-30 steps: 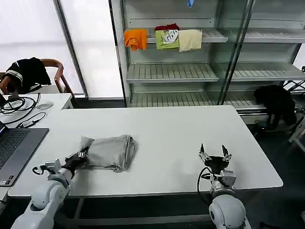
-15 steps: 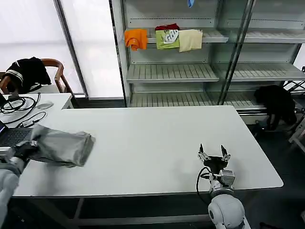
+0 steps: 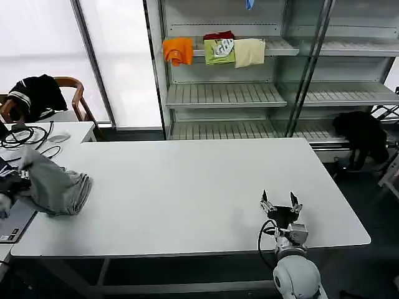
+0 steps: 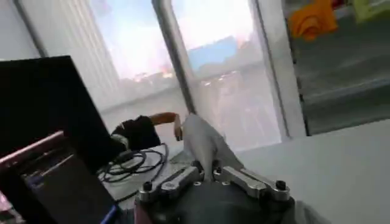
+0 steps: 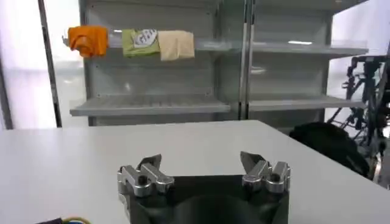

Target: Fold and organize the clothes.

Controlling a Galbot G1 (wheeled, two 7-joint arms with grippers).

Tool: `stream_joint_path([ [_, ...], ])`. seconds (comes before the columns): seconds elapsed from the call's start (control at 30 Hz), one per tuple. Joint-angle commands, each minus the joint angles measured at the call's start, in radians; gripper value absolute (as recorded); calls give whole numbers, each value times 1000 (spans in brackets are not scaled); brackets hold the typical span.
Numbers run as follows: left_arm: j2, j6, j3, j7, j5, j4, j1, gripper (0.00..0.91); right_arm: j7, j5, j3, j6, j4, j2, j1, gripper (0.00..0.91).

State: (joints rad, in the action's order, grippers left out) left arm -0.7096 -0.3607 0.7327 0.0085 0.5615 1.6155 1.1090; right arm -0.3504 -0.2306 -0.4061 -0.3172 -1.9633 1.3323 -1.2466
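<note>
Left hand [image 4: 207, 172] clamped, right hand [image 3: 280, 203] spread wide.

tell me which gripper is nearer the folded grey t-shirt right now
Left. The left gripper is shut on the grey T-shirt at the table's left edge. The right gripper is open, far across the table near the front right.

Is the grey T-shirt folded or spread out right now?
Folded: the grey T-shirt is a compact bundle at the table's left edge, pinched in the left gripper.
</note>
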Motion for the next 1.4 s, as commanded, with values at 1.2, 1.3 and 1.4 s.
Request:
stream_joint_path([
  [1.2,-517,-19,-733,-344,77,197,-324,907,41,74,49,-55,93,125,48,907],
  [1.3,-489,-31,-683,-380,63,206,-326,907,36,4,78,-56,89,140,68,907],
  [1.4,-435,-60,-637,-409,41,210,-326,907,14,-146,122,-56,69,155,105,907],
])
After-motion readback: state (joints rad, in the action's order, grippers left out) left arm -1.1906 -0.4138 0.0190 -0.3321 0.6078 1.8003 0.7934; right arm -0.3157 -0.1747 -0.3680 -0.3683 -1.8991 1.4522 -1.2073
